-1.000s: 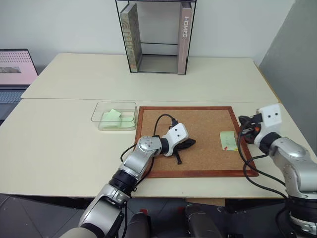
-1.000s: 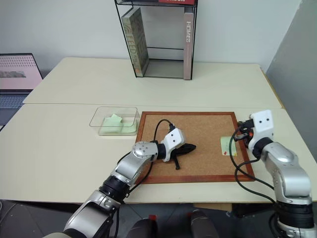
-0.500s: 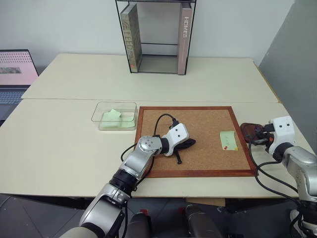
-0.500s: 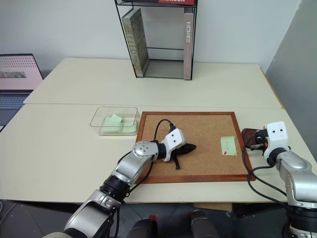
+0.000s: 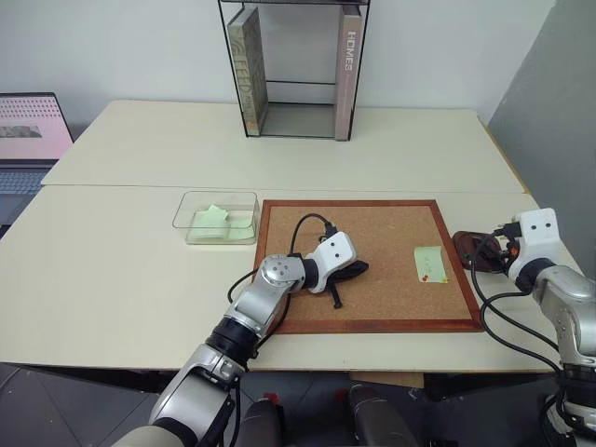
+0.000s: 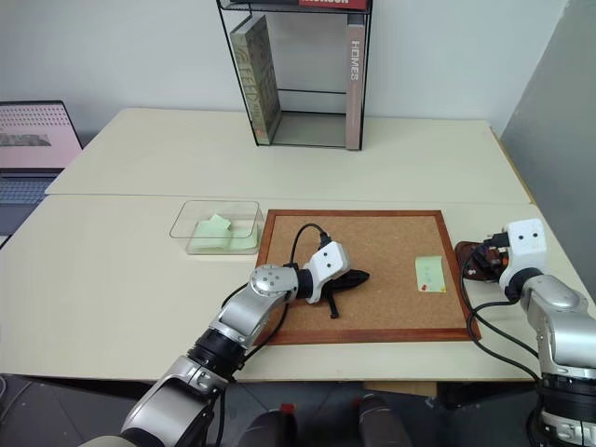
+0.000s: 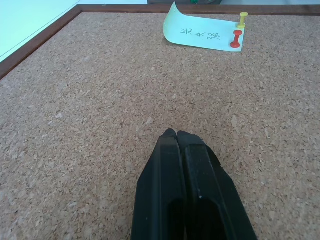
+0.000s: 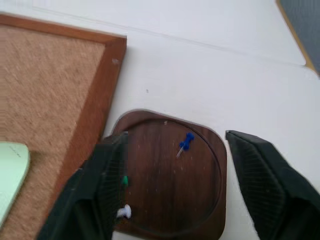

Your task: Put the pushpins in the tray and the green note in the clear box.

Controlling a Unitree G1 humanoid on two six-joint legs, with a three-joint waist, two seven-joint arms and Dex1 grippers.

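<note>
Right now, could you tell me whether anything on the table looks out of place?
The crumpled pale green paper lies in the clear plastic box, while the flat green note is still pinned to the corkboard by red and yellow pushpins.

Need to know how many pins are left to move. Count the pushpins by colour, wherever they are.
Blue: 1, in the tray, at
Green: 1, in the tray
White: 1, in the tray
Red: 1, in the green note, at
Yellow: 1, at the note's edge
Total: 5
</note>
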